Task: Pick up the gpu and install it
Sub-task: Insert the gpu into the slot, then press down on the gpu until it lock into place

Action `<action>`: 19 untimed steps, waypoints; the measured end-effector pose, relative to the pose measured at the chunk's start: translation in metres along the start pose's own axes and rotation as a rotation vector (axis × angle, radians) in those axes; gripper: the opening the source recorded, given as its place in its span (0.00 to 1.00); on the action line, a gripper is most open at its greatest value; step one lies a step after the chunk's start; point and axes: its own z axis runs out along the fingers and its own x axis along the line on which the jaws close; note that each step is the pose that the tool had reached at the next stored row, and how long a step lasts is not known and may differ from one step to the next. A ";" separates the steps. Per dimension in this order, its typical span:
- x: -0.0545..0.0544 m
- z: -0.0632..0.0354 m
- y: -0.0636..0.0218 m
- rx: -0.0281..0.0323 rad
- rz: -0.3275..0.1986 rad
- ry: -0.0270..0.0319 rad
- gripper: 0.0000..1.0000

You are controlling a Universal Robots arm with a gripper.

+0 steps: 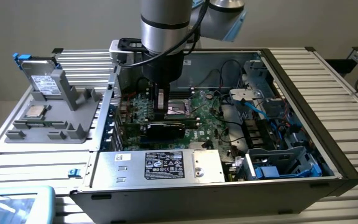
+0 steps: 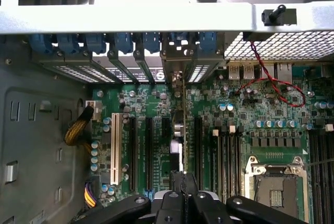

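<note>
Standing edge-on in a motherboard slot, gpu pinched by pincer

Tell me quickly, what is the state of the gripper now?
Gripper: closed, holding the flat green GPU card with black cooler upright over the motherboard slots.

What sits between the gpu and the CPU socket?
Wrist view: between the gpu and the CPU socket lie one empty black expansion slot and a row of empty memory slots.
</note>
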 end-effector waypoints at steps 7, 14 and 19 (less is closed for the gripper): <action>0.000 0.0000 0.0000 0.0000 0.000 0.0000 0.12; 0.000 0.0000 0.0000 0.0000 0.000 0.0000 0.12; -0.001 0.0009 0.0040 0.0025 0.000 -0.0004 0.12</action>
